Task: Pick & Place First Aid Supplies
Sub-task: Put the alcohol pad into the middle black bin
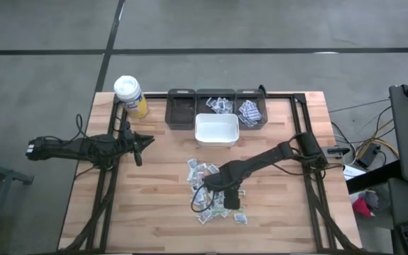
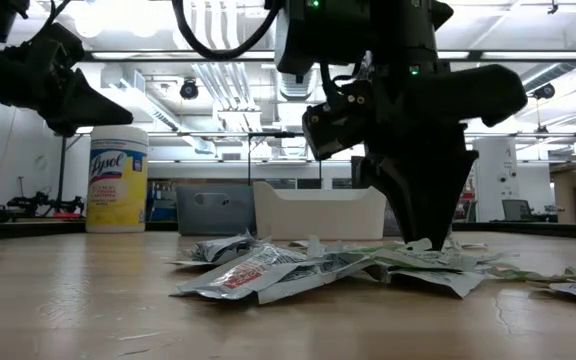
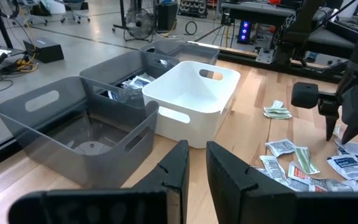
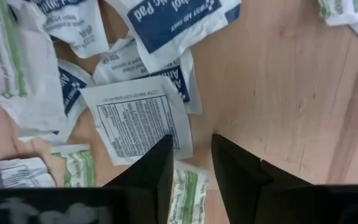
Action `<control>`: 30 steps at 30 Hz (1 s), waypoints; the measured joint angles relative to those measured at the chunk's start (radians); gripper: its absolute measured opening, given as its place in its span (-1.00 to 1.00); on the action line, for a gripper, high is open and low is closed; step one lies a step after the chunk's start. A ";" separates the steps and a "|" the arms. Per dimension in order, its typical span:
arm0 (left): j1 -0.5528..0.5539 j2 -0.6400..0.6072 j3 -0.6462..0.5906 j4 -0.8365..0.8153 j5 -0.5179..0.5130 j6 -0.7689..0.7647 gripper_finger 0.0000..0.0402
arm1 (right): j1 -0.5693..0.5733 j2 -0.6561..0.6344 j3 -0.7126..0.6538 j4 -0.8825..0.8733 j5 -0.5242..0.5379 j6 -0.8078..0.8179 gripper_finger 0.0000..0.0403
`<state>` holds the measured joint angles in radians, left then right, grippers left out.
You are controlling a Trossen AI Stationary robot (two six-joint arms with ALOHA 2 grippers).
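Your right gripper (image 4: pixel 190 163) hangs slightly open over overlapping packets (image 4: pixel 138 118), gripping nothing. Risk: closing here may pinch two packets, or none.

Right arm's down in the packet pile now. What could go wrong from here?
1. The packets overlap under the right gripper; its narrowly parted fingers may pinch two at once, or only a corner.
2. The fingertips sit almost on the wooden table; flat packets may slide away instead of lifting.
3. The white bin and grey bins stand close together, so a drop could land in the wrong one.
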<state>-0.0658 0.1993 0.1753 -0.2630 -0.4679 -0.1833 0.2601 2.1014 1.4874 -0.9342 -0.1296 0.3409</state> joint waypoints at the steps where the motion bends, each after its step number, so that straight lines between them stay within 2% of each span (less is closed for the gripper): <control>1: 0.000 0.000 0.000 0.000 0.000 0.000 -0.74 | 0.002 0.000 -0.004 0.004 0.002 0.000 -0.48; 13: 0.000 0.000 0.000 0.000 0.000 -0.005 -0.74 | 0.006 -0.005 -0.039 -0.001 0.155 0.055 -0.70; 21: 0.000 0.000 0.000 0.000 0.000 -0.007 -0.74 | 0.004 -0.004 -0.040 -0.008 0.176 0.049 -0.94; 30: 0.000 0.000 0.000 0.000 0.000 -0.008 -0.74 | -0.007 -0.012 -0.038 -0.022 0.153 0.047 -0.96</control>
<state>-0.0658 0.1991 0.1753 -0.2628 -0.4679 -0.1917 0.2530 2.0893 1.4490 -0.9566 0.0238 0.3875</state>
